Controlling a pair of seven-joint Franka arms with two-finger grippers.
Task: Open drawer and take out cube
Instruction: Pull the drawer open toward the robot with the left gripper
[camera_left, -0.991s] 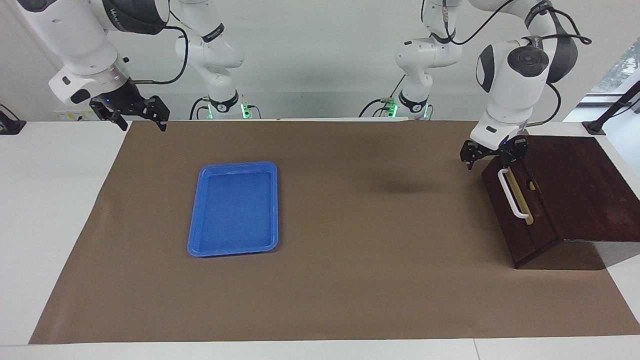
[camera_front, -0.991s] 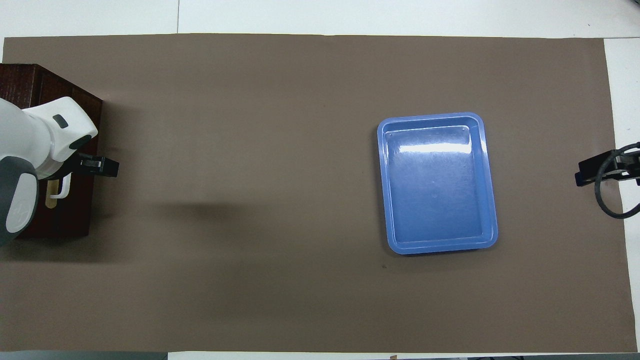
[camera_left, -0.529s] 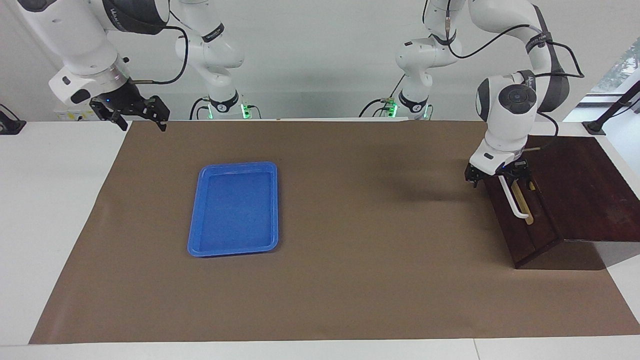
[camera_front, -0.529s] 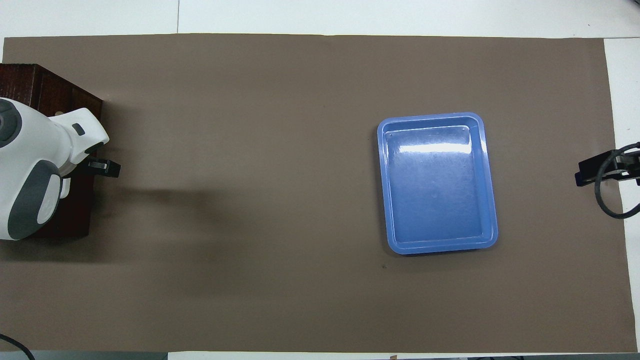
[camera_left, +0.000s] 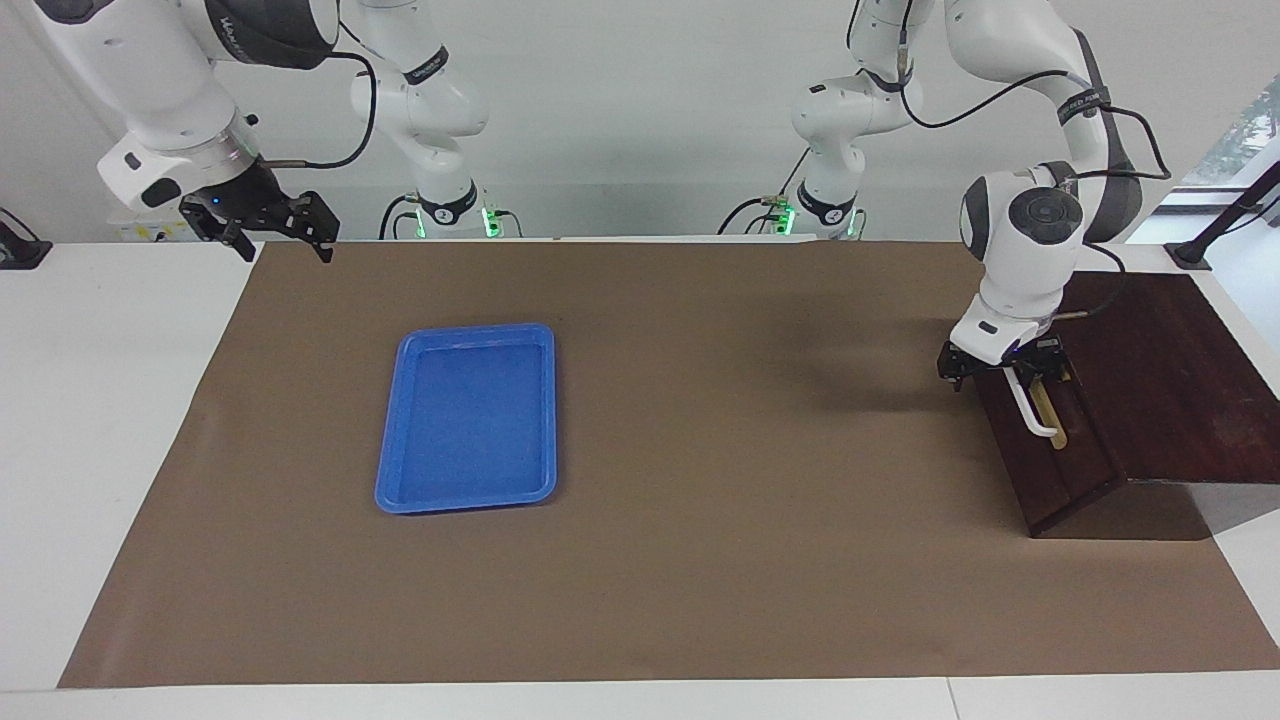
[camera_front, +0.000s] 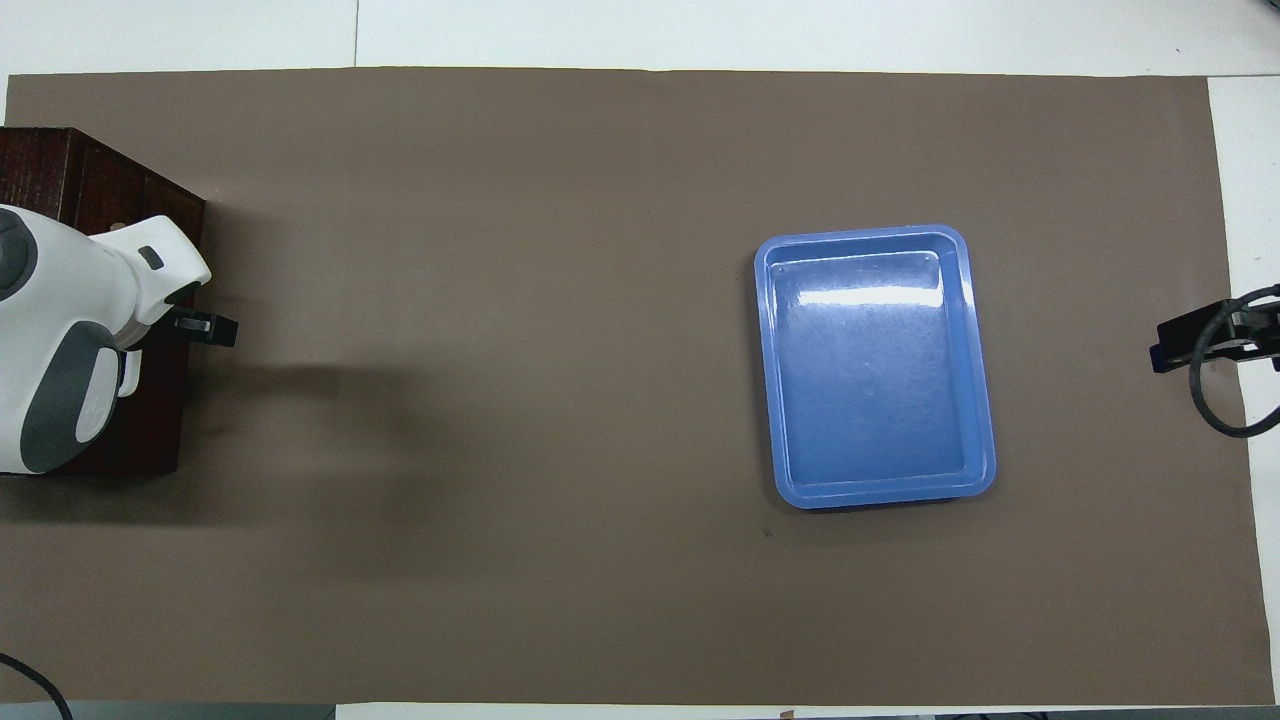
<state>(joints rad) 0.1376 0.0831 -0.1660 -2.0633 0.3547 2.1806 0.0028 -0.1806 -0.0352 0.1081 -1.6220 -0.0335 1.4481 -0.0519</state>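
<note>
The left gripper (camera_left: 1005, 375) has been lowered onto the white handle (camera_left: 1030, 410) of the drawer (camera_left: 1050, 460) at the right of the frame, jaws released around it. The cube cannot be seen; the drawer is still closed. The right gripper (camera_left: 265, 232) waits, released, at upper left.

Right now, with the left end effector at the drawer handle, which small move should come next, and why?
Probably close the left end effector on the white bar handle of the dark brown wooden drawer. It sits open at the handle's upper end, and the drawer looks shut, no cube showing. The right end effector waits open over the table's edge.
</note>
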